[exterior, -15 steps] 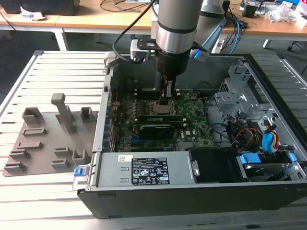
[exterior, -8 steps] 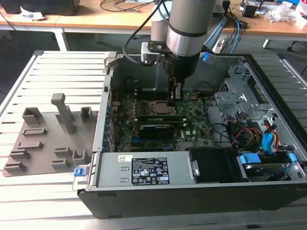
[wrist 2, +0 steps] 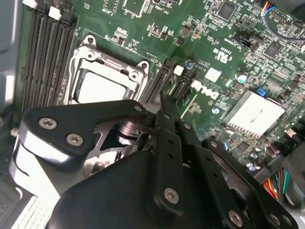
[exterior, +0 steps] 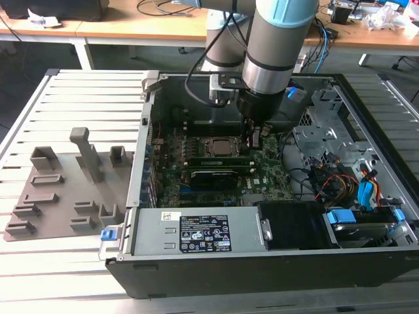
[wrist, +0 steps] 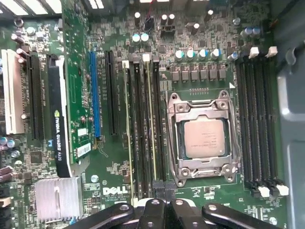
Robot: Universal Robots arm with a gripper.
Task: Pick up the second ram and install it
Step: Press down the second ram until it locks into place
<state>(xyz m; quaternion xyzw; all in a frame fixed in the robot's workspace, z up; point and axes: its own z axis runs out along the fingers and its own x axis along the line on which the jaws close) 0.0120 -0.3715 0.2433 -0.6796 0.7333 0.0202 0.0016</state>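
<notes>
In the first wrist view, two thin green ram sticks stand edge-on in the long black slots beside the CPU socket (wrist: pixel 202 138). One stick (wrist: pixel 128 129) is farther from the socket; the other ram (wrist: pixel 151 119) is nearer it. My gripper (wrist: pixel 162 202) sits just past the end of these slots, in line with the nearer stick. In the second wrist view the gripper (wrist 2: pixel 164 102) has its fingers together, tips close above the slot latches (wrist 2: pixel 167 67), with nothing between them. In the exterior view the gripper (exterior: pixel 252 136) reaches down into the open case beside the socket (exterior: pixel 219 147).
The green motherboard (exterior: pixel 262 173) lies in the open black case (exterior: pixel 366 118). A graphics card (exterior: pixel 213 176) sits beside the ram slots, and a power supply (exterior: pixel 196 230) is along the near side. Cables (exterior: pixel 334 180) crowd the exterior view's right. A grey fixture plate (exterior: pixel 65 190) lies left.
</notes>
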